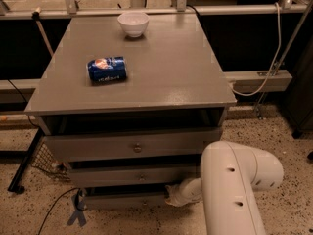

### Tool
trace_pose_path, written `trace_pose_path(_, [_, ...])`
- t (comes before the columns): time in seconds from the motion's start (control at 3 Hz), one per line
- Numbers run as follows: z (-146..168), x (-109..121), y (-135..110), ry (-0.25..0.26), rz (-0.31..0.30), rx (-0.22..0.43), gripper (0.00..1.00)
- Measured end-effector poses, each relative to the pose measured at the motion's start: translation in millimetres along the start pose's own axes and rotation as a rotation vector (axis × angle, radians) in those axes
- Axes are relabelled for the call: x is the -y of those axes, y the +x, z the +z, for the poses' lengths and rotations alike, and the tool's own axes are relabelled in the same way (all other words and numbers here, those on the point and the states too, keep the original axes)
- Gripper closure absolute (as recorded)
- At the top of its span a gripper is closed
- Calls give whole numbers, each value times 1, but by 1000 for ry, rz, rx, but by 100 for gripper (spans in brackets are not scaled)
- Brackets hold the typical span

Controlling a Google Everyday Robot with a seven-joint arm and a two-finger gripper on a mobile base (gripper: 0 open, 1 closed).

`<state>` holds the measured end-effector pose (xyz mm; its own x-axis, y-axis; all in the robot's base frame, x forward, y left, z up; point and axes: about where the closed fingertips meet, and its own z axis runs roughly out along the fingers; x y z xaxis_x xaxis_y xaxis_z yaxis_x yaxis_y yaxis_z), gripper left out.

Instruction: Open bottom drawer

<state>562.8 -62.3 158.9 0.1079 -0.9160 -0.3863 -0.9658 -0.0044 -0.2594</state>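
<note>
The bottom drawer [122, 200] is the lowest of three grey drawer fronts in the cabinet, with a dark gap above it. I can see its knob. My gripper [171, 196] is down at the right end of that drawer front, at the tip of my white arm [234, 190], which comes in from the lower right. The middle drawer [132, 176] and the wider top drawer [132, 146] each show a small round knob.
A blue can [107, 69] lies on its side and a white bowl [133, 23] stands on the grey cabinet top [166, 77]. A wire basket [48, 161] and a black stand leg [23, 166] are at the left. A cable [51, 217] and blue tape [77, 215] lie on the speckled floor.
</note>
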Motion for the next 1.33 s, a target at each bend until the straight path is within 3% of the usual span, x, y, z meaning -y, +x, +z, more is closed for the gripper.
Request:
trace_pose_path(0.33, [-3,-21,-4,-17,1,-1,100])
trace_pose_path(0.67, [-6,-20,-5,-17,1,-1,100])
trace_pose_path(1.0, [-12,-45,-10,-27,6,-2,100])
trace_pose_path(1.33, [-13,-45,-11,-27,7,-2,100])
